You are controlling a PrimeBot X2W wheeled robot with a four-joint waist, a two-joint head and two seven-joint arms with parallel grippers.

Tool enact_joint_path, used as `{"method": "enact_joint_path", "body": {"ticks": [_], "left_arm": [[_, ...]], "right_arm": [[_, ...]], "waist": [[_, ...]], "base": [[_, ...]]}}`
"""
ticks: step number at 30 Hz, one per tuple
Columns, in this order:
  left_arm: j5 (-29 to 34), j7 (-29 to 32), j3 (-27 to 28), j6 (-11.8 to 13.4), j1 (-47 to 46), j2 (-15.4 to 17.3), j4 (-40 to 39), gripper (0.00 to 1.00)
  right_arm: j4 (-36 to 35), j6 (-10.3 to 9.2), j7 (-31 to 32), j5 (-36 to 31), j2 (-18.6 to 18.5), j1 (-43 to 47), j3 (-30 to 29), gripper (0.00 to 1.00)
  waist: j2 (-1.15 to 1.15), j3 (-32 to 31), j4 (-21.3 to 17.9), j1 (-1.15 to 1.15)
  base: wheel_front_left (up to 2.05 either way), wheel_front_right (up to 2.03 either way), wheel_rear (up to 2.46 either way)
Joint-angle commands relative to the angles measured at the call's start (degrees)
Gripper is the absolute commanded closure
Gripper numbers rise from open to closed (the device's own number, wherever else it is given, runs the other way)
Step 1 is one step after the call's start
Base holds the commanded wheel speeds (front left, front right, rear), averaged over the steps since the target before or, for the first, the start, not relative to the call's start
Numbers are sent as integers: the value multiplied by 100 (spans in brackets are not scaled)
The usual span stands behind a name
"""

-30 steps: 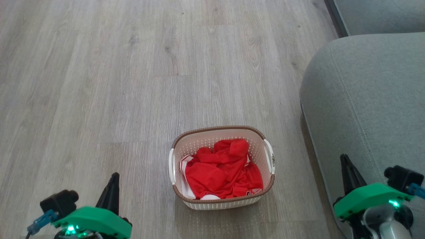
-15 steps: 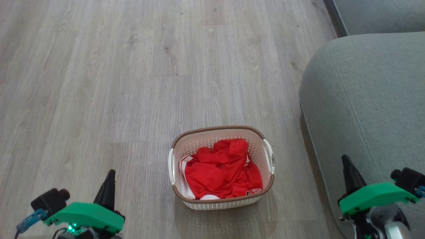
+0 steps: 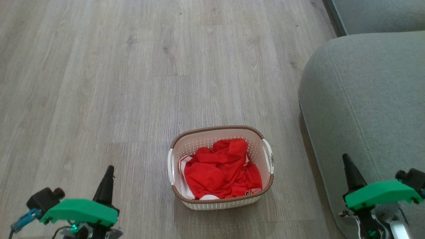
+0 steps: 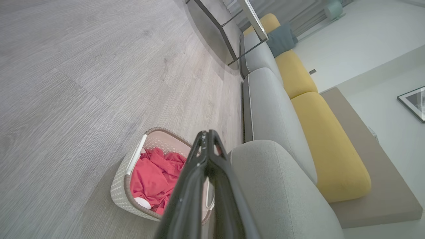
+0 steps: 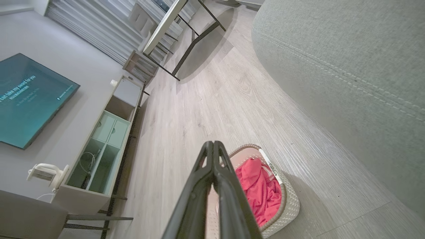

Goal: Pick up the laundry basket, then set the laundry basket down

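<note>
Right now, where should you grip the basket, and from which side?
Probably the side handles, from outside: left gripper to left handle, right gripper to right handle. The basket stands upright, one handle toward each arm. Both grippers are shut; open first.

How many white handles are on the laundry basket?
2. Left handle on the laundry basket's side facing open floor; right handle on the side facing the sofa.
</note>
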Motion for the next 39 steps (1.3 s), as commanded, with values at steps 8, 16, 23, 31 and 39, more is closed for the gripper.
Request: {"method": "enact_joint_path", "body": {"ticks": [8, 16, 23, 31, 39], "left_arm": [[-609, 91, 283, -118, -421, 9, -39, 100], [-1102, 157, 378, -180, -522, -15, 70, 100], [-1471, 208, 451, -226, -597, -34, 152, 100], [-1962, 277, 550, -287, -698, -60, 261, 100], [-2451, 347, 650, -349, -799, -88, 370, 100]], "right_arm": [[-112, -20, 101, 693, -62, -357, -15, 100], [-61, -22, 181, 1250, -65, -393, -46, 100], [-23, -24, 241, 1667, -68, -420, -70, 100], [28, -26, 321, 2223, -71, -456, -101, 100], [79, -28, 401, 2779, -73, -493, -133, 100]], "waist": [[0, 0, -11, 0], [0, -1, -22, 0], [0, -1, -30, 0], [0, -1, -41, 0], [0, -2, -52, 0]], "base": [[0, 0, 0], [0, 0, 0], [0, 0, 0], [0, 0, 0], [0, 0, 0]]}}
